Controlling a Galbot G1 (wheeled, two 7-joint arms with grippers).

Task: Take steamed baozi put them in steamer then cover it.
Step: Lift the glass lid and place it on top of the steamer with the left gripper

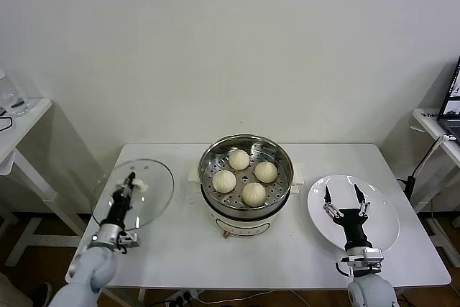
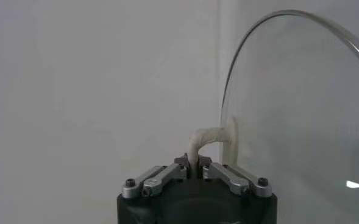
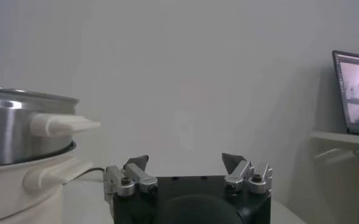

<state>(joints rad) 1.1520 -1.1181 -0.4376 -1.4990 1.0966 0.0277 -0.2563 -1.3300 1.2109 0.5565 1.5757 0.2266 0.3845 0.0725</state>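
A: How do the jaws stand?

B: The left gripper is clamped on the cream handle of the cover, held tilted at the lower left of the frame. The right gripper is spread wide over the white plate, lower right.

A: And around them?

B: A white table against a pale wall; one steamer at centre, four steamed baozi on its tray. A laptop is cut off at the right edge.
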